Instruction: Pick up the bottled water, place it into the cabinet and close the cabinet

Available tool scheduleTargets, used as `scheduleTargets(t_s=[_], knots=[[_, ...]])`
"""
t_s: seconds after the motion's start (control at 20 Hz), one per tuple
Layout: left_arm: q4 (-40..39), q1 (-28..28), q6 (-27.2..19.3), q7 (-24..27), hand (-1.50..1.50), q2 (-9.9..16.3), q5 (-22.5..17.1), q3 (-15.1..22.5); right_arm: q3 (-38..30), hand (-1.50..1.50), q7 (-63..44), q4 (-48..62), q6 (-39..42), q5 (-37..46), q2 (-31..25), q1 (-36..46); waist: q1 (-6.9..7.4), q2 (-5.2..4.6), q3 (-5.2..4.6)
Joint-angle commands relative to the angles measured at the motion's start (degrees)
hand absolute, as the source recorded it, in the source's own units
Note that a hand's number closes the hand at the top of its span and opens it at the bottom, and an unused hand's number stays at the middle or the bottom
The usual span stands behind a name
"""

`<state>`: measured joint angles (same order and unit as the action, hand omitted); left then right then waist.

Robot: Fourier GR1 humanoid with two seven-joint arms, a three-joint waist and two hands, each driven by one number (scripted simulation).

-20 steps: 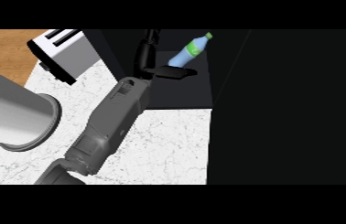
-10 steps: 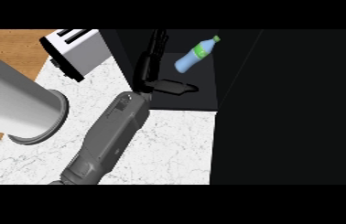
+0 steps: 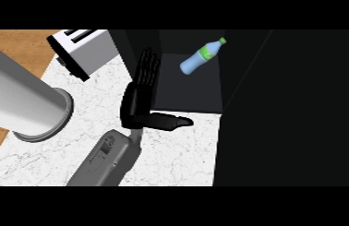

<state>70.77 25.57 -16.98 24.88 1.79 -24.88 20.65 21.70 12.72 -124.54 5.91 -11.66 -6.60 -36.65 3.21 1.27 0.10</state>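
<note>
The bottled water (image 3: 201,57), pale blue with a green label and cap, lies tilted inside the dark open cabinet (image 3: 191,95), cap toward the upper right. My left hand (image 3: 140,99) is below and to the left of it, at the cabinet's left front corner. It is open, fingers straight and pointing up, thumb sticking out to the right, holding nothing. A clear gap separates hand and bottle. The grey forearm comes in from the lower left. My right hand does not show.
A large black panel (image 3: 286,110), possibly the cabinet's door, fills the right side. A silver toaster (image 3: 85,50) stands at the upper left. A big silver cylinder (image 3: 31,105) rises at the left edge. White marble counter (image 3: 177,153) lies under the forearm.
My left hand has drawn back down and left, away from the bottle, which stays lying in the cabinet. The silver cylinder has come further into view at the left.
</note>
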Motion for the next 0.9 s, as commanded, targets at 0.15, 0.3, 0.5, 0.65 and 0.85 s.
scheduleTargets(t_s=[0.15, 0.3, 0.5, 0.65, 0.85], knots=[[28.13, -19.19, -3.58, -7.83, -1.5, 5.02, 1.51, 9.01, 3.09, -1.5, -1.04, 1.09, 0.61, 6.44, -1.79, 3.85, -0.73, -0.49, -0.07], [37.03, -27.33, -4.85, -6.76, -1.5, 7.57, 3.55, 12.56, 2.76, 1.5, -4.03, 0.08, 4.06, 5.73, -5.83, 4.85, -0.82, -0.68, -0.08], [45.59, -37.33, -3.58, -4.33, -1.5, 13.19, 2.73, 11.16, 7.66, 1.5, -4.68, -3.75, 7.9, 9.64, -10.79, 1.72, -1.29, -0.67, -0.16], [52.91, -42.17, -4.42, -5.2, -1.5, 17.11, 2.0, 7.48, 12.38, 1.5, -3.46, -7.05, 9.97, 12.23, -13.43, -1.8, -1.95, -0.47, -0.14], [59.87, -53.29, -1.22, -1.63, -1.5, 21.36, 1.23, 7.25, 14.78, 1.5, -8.65, -9.06, 9.38, 12.62, -12.38, 3.1, -0.98, -0.69, -0.2]])
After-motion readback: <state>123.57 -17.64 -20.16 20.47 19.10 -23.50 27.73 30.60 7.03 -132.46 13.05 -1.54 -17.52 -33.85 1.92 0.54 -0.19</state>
